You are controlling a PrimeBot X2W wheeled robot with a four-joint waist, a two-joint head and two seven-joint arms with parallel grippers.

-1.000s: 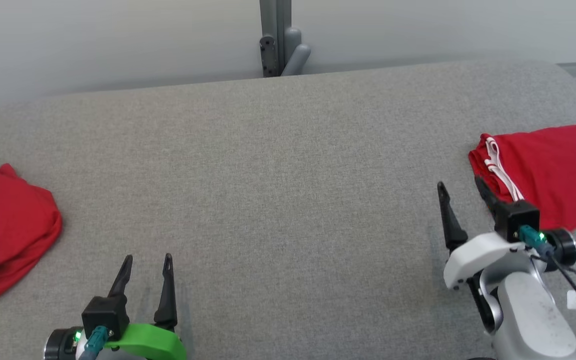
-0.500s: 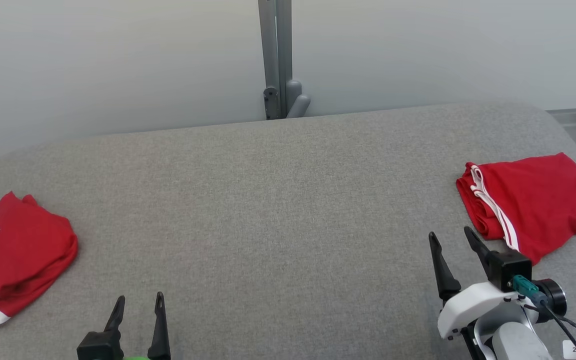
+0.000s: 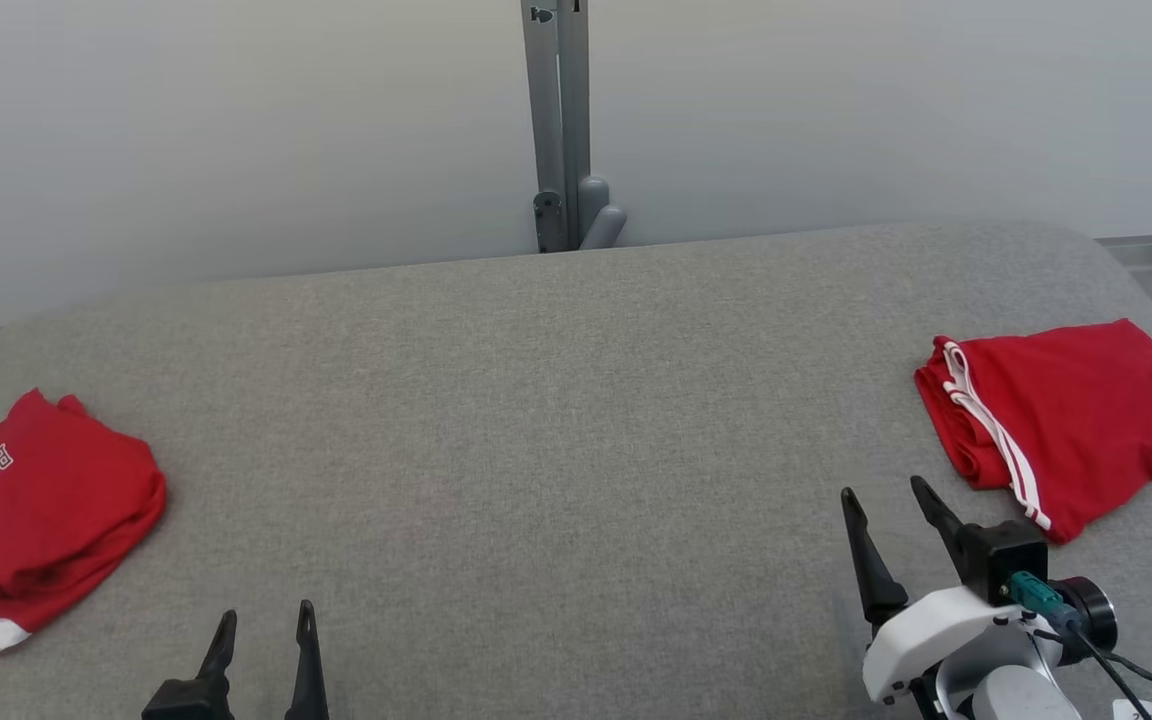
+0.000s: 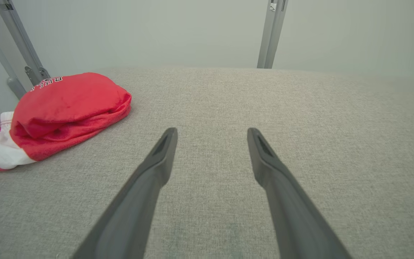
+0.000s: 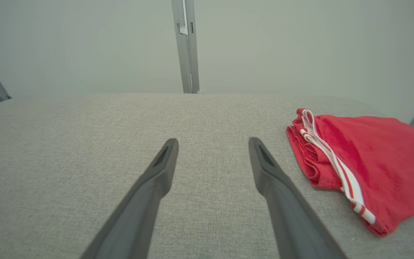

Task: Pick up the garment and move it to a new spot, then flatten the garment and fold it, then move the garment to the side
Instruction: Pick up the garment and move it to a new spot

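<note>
Left gripper (image 3: 267,612): at the table's near edge, left of middle; fingers spread wide, holding nothing.
Right gripper (image 3: 883,488): near the near right corner; fingers spread, empty, just beside the shorts' near corner, apart from them.
Table (image 3: 556,420): grey padded top, bare across the middle.
Shirt (image 3: 46,520): red, lettered, bunched in a heap at the left edge, white trim showing; likely the garment to pick up.
Shorts (image 3: 1066,420): red with white stripes, folded flat at the right edge; they look finished.
Risk: a pinch on one loose layer could drag the shirt off the left edge; the right fingers, this close, could snag the shorts and undo the fold.
Post (image 3: 558,120): grey, behind the far edge against the wall (image 3: 236,150); blocks nothing.
</note>
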